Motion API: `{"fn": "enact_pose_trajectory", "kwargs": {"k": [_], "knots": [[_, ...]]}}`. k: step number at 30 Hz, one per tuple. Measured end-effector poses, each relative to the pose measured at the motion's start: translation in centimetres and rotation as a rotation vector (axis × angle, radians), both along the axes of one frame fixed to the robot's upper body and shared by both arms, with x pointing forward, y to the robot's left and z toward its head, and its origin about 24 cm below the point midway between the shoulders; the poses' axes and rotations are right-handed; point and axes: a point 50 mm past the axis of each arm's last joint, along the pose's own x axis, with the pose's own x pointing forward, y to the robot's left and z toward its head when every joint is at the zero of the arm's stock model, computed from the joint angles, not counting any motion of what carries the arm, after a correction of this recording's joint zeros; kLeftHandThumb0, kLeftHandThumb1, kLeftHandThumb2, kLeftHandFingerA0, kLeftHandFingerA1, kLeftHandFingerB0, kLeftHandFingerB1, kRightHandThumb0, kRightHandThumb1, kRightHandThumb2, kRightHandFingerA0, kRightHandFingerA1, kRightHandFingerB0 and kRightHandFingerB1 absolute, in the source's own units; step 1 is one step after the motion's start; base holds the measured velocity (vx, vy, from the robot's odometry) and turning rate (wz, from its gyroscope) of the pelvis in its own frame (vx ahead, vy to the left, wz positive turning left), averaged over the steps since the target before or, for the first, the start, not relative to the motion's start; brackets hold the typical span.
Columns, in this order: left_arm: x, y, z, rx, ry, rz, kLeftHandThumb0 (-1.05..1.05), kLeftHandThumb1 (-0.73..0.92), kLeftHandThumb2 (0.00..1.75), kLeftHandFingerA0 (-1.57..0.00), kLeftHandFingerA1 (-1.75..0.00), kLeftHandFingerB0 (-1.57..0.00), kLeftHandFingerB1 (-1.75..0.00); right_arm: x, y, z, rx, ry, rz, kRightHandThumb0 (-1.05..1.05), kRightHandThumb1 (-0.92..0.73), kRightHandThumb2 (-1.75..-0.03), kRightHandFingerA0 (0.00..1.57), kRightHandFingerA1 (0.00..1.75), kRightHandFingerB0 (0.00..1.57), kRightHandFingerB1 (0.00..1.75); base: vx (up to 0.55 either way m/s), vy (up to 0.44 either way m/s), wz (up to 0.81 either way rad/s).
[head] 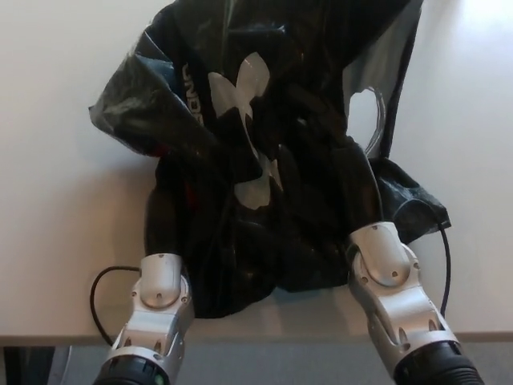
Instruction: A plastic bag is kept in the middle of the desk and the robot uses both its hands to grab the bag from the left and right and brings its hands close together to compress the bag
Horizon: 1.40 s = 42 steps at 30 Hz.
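The plastic bag [264, 160], a single black glossy one with one white logo and white lettering printed on its upper face, lies crumpled on the white tabletop [64, 208], reaching from the near edge up toward the far edge and sitting roughly midway between the left and right edges. Two robot arms come in over the near edge, one on each side of the bag. The left hand [164, 204] is black and pressed against the bag's left side, its shape merging with the dark folds; I cannot tell whether its fingers are closed on the plastic or merely laid against it. The right hand [341, 172] is likewise black and buried in the bag's right side, and whether it grips or only pushes cannot be told. Two silver wrist housings show close to the near edge, one below each hand. The bag is bunched between the two hands, with creases rising through its middle. One handle loop [377, 120] stands out pale on the bag's right side. Two thin black cables [100, 289] curve above the tabletop, one beside each wrist.
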Motion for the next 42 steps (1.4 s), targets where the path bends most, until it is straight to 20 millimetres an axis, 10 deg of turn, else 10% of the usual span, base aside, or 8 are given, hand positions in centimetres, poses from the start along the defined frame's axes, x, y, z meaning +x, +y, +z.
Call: {"fn": "enact_pose_trajectory", "kwargs": {"k": [11, 12, 22, 23, 25, 40, 41, 42], "knots": [[0.2, 11.4, 7.8, 0.141, -0.255, 0.15, -0.7, 0.92, 0.76, -0.19, -0.4, -0.16, -0.29, 1.4, -12.7, 1.5, -0.257, -0.024, -0.262, -0.88, -0.77, -1.12, 0.07, 0.47, 0.01, 0.39, 0.0, 0.0, 0.0], [0.0, 12.4, 8.7, 0.157, -0.277, 0.165, -0.71, 0.92, 0.71, -0.19, -0.39, -0.17, -0.28, 1.4, -13.6, 1.9, -0.271, -0.033, -0.284, -0.37, -0.48, -1.09, 0.01, 0.51, 0.0, 0.49, 0.0, 0.0, 0.0], [-5.3, 20.7, 18.3, 0.348, -0.555, 0.291, -0.78, 0.92, 0.71, -0.23, -0.45, -0.21, -0.31, -0.6, -22.3, 9.5, -0.424, -0.249, -0.498, -0.79, -0.88, -0.68, 0.12, 0.29, 0.11, 0.26, 0.0, 0.0, 0.0], [-6.2, 21.2, 18.8, 0.366, -0.571, 0.296, -0.8, 0.92, 0.68, -0.24, -0.48, -0.23, -0.34, -1.4, -22.9, 10.1, -0.443, -0.275, -0.51, -0.76, -0.67, -1.06, 0.03, 0.41, 0.05, 0.39, 0.0, 0.0, 0.0], [-7.8, 21.7, 19.2, 0.382, -0.595, 0.296, -0.77, 0.92, 0.71, -0.24, -0.46, -0.23, -0.35, -2.8, -23.7, 10.5, -0.47, -0.308, -0.522, -0.74, -0.85, -0.65, 0.1, 0.32, 0.12, 0.29, 0.0, 0.0, 0.0], [-17.2, 21.5, 13.9, 0.395, -0.525, 0.273, -0.77, 0.91, 0.68, -0.22, -0.31, -0.14, -0.26, -14.2, -25.8, 5.6, -0.55, -0.235, -0.484, -0.71, -0.63, -1.02, 0.03, 0.4, 0.03, 0.34, 0.0, 0.0, 0.0], [-17.5, 21.5, 13.4, 0.383, -0.518, 0.272, -0.37, 0.49, 1.09, -0.01, -0.49, 0.0, -0.49, -14.9, -25.8, 4.9, -0.548, -0.21, -0.474, -0.7, -0.63, -1.02, 0.03, 0.4, 0.03, 0.35, 0.0, 0.0, 0.0], [-18.0, 21.4, 12.5, 0.365, -0.5, 0.275, -0.83, 0.69, 1.08, -0.2, -0.51, 0.0, -0.36, -15.7, -25.8, 3.9, -0.542, -0.173, -0.464, -0.69, -0.63, -1.0, 0.02, 0.39, 0.02, 0.34, 0.0, 0.0, 0.0]]}}
